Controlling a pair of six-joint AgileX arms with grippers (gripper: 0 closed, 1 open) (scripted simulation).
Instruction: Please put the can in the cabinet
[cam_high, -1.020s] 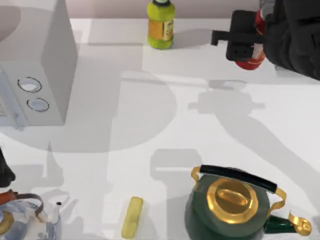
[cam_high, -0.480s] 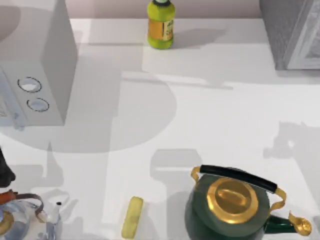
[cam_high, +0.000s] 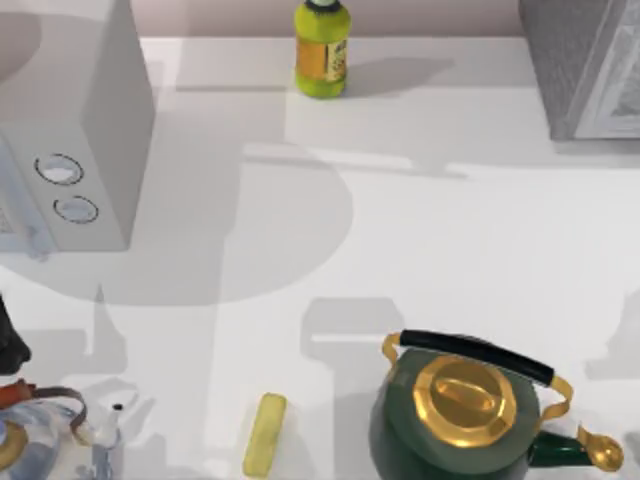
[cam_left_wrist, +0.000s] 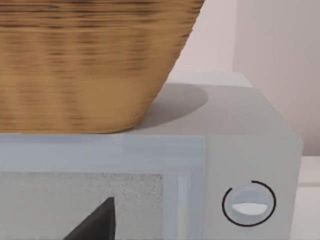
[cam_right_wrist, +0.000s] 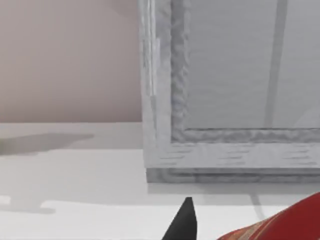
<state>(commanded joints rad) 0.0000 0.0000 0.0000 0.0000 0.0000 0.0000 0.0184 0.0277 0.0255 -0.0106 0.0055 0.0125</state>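
Observation:
The red can (cam_right_wrist: 285, 225) sits close in the right wrist view, raised off the table, with my right gripper (cam_right_wrist: 245, 234) shut on it; one black fingertip (cam_right_wrist: 184, 220) shows beside it. In front of the can stands the cabinet (cam_right_wrist: 165, 100), a grey speckled box whose pale framed door (cam_right_wrist: 235, 65) is closed. From above, the cabinet (cam_high: 575, 65) is at the table's far right corner. My left arm (cam_high: 8, 345) is parked at the left edge.
A light grey box with two dials (cam_high: 70, 150) stands at the left with a wicker basket (cam_left_wrist: 85, 60) on top. A yellow-green bottle (cam_high: 321, 50) is at the back, a green kettle (cam_high: 465, 410) at the front right, a yellow bar (cam_high: 265, 435) and a glass teapot (cam_high: 40, 435) at the front.
My right arm, carrying the can, has left the top view and uncovered the cabinet. Its shadow slid toward the right front edge. The left arm has not moved.

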